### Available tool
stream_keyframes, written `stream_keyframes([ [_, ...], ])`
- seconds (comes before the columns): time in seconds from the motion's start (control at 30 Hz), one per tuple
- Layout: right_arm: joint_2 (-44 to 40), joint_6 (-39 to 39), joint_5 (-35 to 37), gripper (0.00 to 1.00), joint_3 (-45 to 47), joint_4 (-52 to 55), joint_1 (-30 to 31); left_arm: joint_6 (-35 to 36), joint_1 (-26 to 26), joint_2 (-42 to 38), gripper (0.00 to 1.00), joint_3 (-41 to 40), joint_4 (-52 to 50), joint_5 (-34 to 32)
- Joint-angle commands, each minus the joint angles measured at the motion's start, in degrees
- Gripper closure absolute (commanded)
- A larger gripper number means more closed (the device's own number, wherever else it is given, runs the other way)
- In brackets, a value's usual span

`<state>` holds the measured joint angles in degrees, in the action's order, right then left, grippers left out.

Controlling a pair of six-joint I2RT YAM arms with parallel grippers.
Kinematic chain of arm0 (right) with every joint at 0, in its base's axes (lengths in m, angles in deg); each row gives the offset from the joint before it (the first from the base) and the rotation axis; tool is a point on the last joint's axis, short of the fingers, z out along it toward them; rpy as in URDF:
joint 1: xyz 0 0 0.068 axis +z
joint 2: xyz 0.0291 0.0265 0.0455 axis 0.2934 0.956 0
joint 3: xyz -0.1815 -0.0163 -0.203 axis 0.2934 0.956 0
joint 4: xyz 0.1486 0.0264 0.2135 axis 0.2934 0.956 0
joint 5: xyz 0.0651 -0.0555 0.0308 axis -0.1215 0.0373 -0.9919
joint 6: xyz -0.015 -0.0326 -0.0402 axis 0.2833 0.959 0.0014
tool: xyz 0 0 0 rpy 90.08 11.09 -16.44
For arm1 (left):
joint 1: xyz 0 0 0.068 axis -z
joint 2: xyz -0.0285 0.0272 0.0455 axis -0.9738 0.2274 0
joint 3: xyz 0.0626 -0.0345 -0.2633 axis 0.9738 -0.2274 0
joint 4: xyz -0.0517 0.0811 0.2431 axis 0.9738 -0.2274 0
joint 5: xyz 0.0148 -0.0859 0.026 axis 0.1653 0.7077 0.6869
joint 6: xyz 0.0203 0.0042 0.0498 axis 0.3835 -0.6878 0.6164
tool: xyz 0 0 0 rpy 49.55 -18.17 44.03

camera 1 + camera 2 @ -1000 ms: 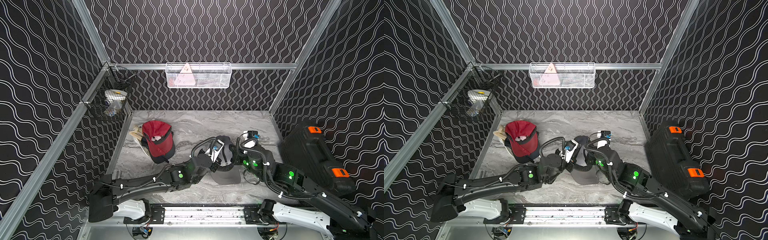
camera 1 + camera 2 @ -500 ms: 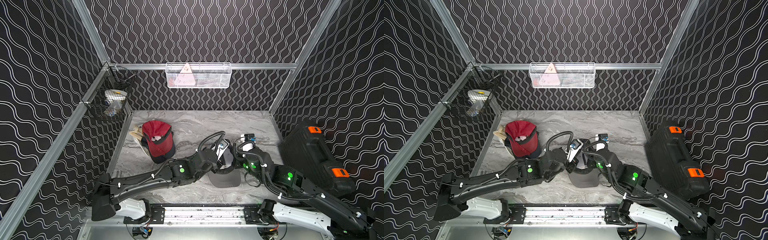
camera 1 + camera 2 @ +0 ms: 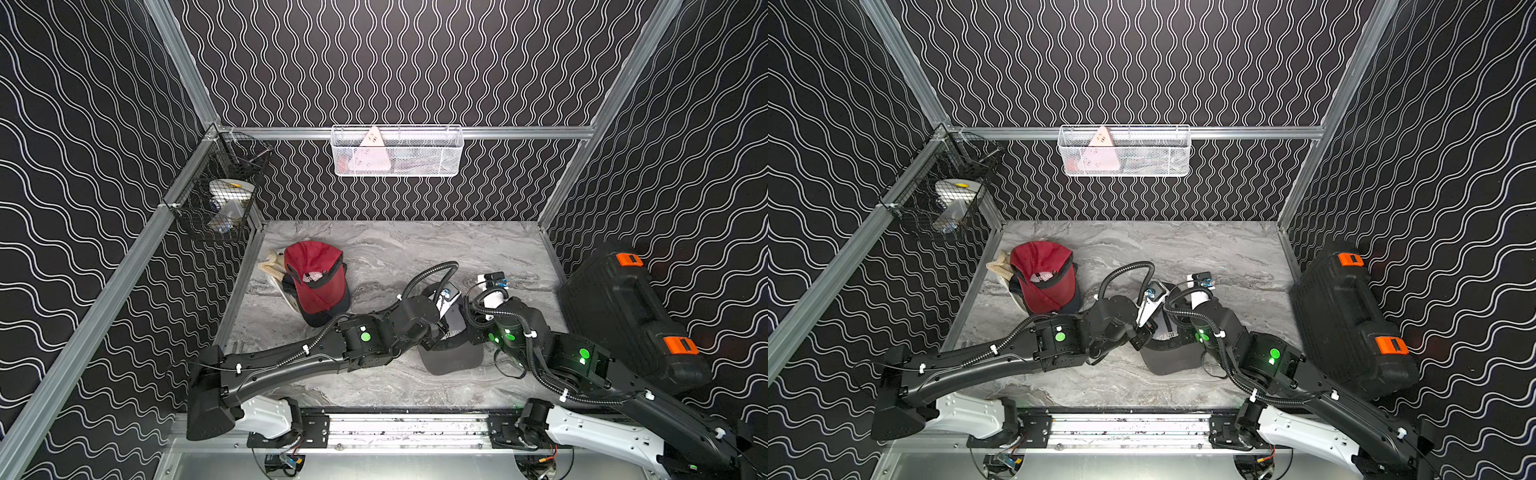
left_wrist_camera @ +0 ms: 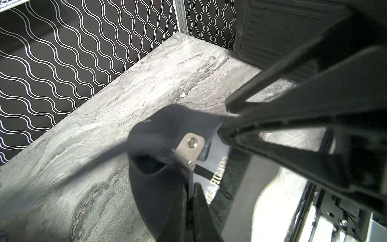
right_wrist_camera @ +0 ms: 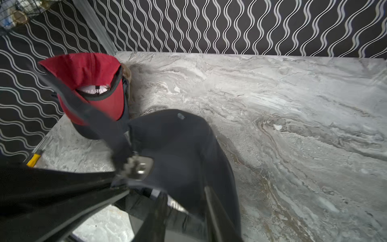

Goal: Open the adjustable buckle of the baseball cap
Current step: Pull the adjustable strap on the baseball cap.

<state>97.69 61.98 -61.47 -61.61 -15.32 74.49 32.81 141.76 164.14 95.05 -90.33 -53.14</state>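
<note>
The dark baseball cap (image 3: 451, 359) is held up over the table's middle front between both arms, its brim toward the front edge. In the left wrist view my left gripper (image 4: 190, 186) is shut on the cap's rear band, just below the silver metal buckle (image 4: 189, 146). A dark strap (image 4: 94, 163) trails away from the buckle, blurred. The right wrist view shows the buckle (image 5: 139, 166) with the strap (image 5: 83, 109) running off it. My right gripper (image 5: 184, 211) has its fingers apart, with the cap's rim and inner label between them.
A red cap (image 3: 316, 278) lies on other caps at the left wall. A black case with orange latches (image 3: 623, 316) stands against the right wall. A white mesh basket (image 3: 397, 151) hangs on the back rail. A black wire basket (image 3: 220, 203) sits in the left corner.
My right gripper's fingers have parted from shut. The left arm has moved only a little with the cap's band. The strap is now blurred with motion.
</note>
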Motion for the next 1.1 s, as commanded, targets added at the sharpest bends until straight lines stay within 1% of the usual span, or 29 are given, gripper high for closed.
stream_keyframes([
  [0.0,-0.1,1.5,-1.4,0.67,0.2,0.2,0.1,0.0,0.0,-0.2,1.00,1.3,-0.6,1.0],
  [0.2,-1.1,1.9,-3.4,0.67,1.3,-1.8,0.1,-1.1,0.0,0.0,1.00,1.7,-1.2,3.5],
  [0.5,-3.5,1.6,-4.0,0.67,1.8,0.9,0.1,-1.5,0.0,0.2,1.00,3.1,-3.3,2.9],
  [0.63,-5.1,2.6,-6.0,0.68,2.4,1.7,0.1,-1.8,0.0,0.5,1.00,4.1,-4.2,3.1],
  [0.8,-3.7,3.9,-9.5,0.75,2.5,2.4,0.1,-1.9,0.0,0.7,1.00,4.9,-4.9,2.9],
  [0.9,-2.4,4.4,-11.1,0.75,2.6,1.8,0.1,-2.1,0.0,1.1,1.00,5.8,-5.5,2.8],
  [1.07,-1.4,4.8,-11.5,0.73,2.9,-0.4,0.1,-2.5,-0.1,1.3,1.00,6.5,-6.4,2.9],
])
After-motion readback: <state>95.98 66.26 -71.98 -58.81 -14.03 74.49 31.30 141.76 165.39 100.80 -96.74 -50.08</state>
